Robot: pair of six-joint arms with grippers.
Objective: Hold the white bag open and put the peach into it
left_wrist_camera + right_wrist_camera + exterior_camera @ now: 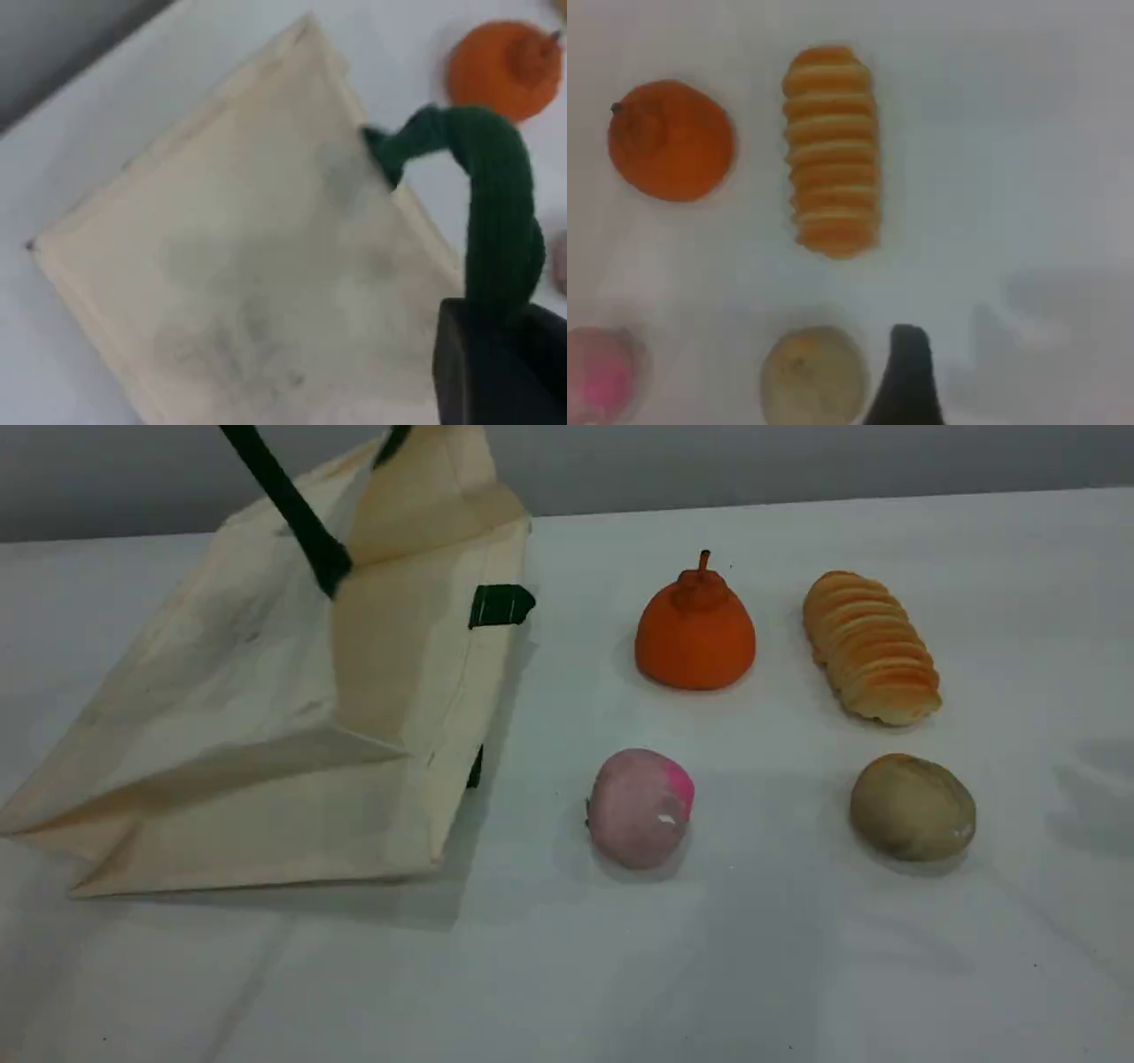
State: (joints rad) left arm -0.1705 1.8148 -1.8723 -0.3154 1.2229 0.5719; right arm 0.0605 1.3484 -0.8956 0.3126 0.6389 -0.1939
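My left claw (496, 341) is pinching the cream bag's (266, 717) green handle (496, 204), right claw (908, 376) spreading wide above the table, pale pink peach (640, 806) lying untouched.

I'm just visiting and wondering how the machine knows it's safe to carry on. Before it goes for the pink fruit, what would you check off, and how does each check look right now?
1. Left gripper holds the green handle: ok, the handle runs into it.
2. Bag lifted by the handle: ok, one side is pulled up.
3. Bag mouth wide enough for the fruit: cannot tell, the opening isn't clearly shown.
4. Pink fruit free on the table: ok, nothing touches it.
5. Right gripper empty: ok, but it sits beside the brown lump, not over the pink fruit.
6. Orange fruit and ridged roll out of the way: ok.
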